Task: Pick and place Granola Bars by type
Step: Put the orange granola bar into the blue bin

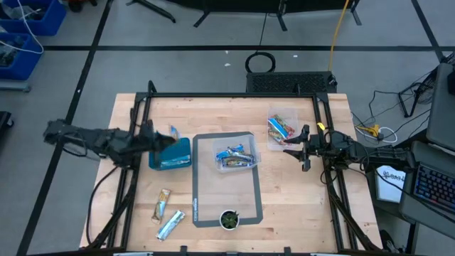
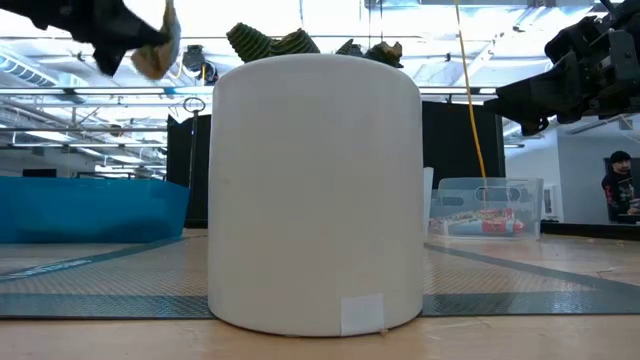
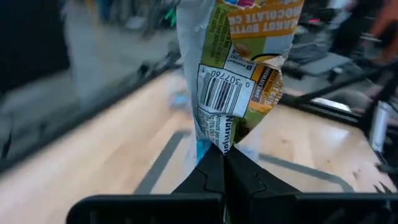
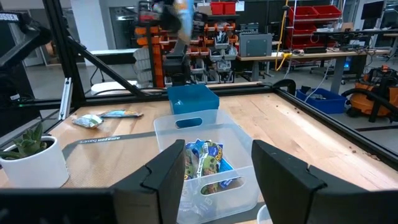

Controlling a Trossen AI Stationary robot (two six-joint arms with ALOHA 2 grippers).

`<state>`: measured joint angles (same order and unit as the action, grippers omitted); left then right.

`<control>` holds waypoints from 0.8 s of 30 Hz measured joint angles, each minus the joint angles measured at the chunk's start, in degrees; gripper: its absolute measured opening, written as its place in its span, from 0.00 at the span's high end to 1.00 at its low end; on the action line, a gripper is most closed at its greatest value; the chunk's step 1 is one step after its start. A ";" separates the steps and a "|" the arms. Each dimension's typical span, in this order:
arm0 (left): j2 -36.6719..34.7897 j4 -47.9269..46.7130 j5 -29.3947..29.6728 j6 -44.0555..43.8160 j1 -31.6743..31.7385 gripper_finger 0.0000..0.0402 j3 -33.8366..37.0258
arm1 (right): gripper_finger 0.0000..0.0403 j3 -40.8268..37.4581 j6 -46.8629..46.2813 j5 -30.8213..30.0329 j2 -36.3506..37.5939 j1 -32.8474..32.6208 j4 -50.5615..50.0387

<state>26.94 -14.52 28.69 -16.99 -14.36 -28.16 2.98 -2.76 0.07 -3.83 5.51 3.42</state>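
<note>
Left wrist view: the left hand (image 3: 222, 163) is clamped on a crinkled green-and-orange wrapped granola bar (image 3: 239, 74) above the teal bin (image 1: 173, 153); the right hand (image 4: 219, 171) waits, fingers apart.

The right gripper (image 4: 217, 171) shows its two dark fingers (image 4: 163, 177) spread wide apart with nothing between them, hanging above a clear plastic bin (image 4: 205, 127). In that bin lie several blue-wrapped granola bars (image 4: 202, 158), heaped together. Just beyond it stands a teal bin (image 4: 193, 99). On the wooden table (image 4: 298, 127) a grey mat (image 4: 102, 146) lies under the clear bin; a white pot with a small succulent (image 4: 31, 158) stands on the mat. Two loose bars (image 4: 102, 117) lie on the wood beyond the mat. Farther off, the other arm (image 4: 174, 37) is raised above the teal bin, a wrapper at its tip.
</note>
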 joint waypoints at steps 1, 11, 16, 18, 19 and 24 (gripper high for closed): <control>-0.20 -4.19 -1.66 -3.67 2.42 1.00 -1.25 | 0.56 0.00 0.00 -0.01 -0.01 -0.01 0.00; 9.51 -33.54 -16.46 -21.71 14.46 1.00 -10.10 | 0.56 0.00 0.00 -0.02 0.00 0.00 0.01; 16.46 -37.80 -29.67 -18.41 17.26 1.00 -10.50 | 0.56 0.00 -0.01 0.01 -0.01 -0.01 0.00; 19.04 -39.93 -32.28 -17.87 18.65 1.00 -10.52 | 0.56 0.00 -0.01 -0.02 -0.01 0.01 0.04; 20.28 -40.87 -33.16 -17.62 19.39 1.00 -10.52 | 0.56 0.00 0.00 -0.02 0.00 0.00 0.02; 24.79 -42.28 -33.58 -15.41 23.27 1.00 -10.52 | 0.56 0.00 -0.01 -0.02 -0.01 -0.01 0.00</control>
<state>51.73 -56.79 -4.88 -32.40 8.91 -38.68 2.98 -2.76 0.05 -3.84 5.50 3.42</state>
